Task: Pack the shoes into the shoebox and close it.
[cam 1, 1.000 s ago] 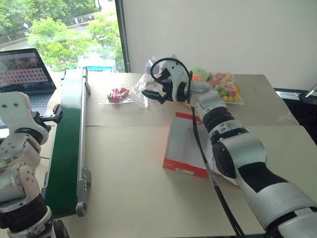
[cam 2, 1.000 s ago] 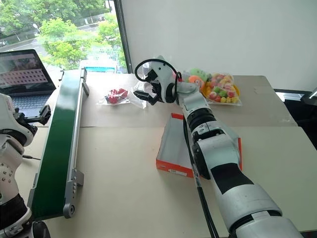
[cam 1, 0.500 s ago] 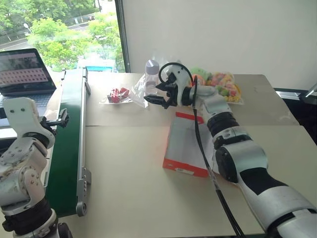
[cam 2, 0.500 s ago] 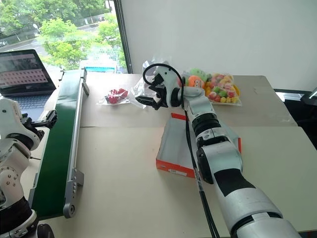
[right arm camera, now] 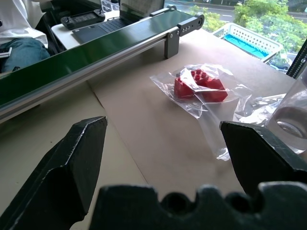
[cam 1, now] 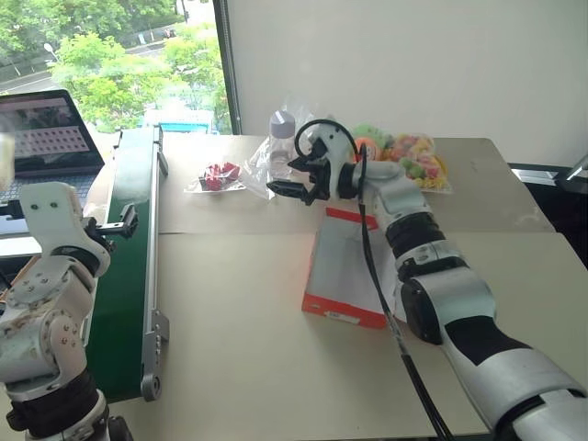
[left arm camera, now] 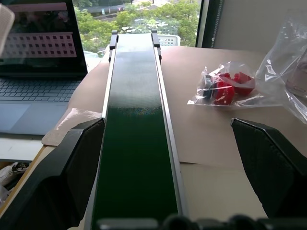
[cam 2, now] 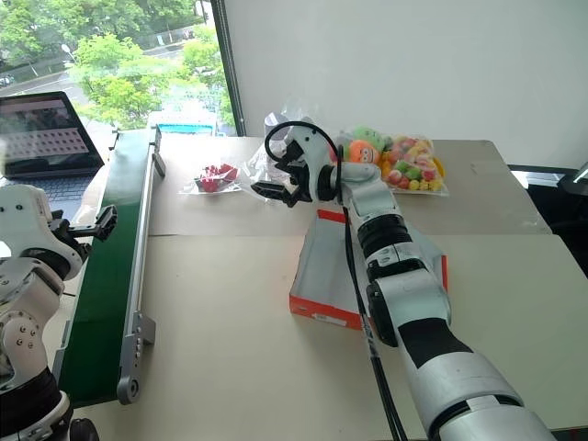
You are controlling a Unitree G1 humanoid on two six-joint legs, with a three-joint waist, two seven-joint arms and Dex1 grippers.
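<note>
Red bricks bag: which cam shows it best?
Right wrist view: the bag of red bricks lies close, between the open right gripper's fingers. Left wrist view shows it farther off; both eye views show it small.

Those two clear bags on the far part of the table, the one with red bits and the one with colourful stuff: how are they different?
The bag of red blocks is small and flat, holding a few red pieces; the bag of colourful small bits is larger, bulging and multicoloured. The red one lies near the green conveyor belt, to the left of the open right gripper; the colourful one lies beyond that arm, towards the wall. Both are clear plastic and rest on the table.
</note>
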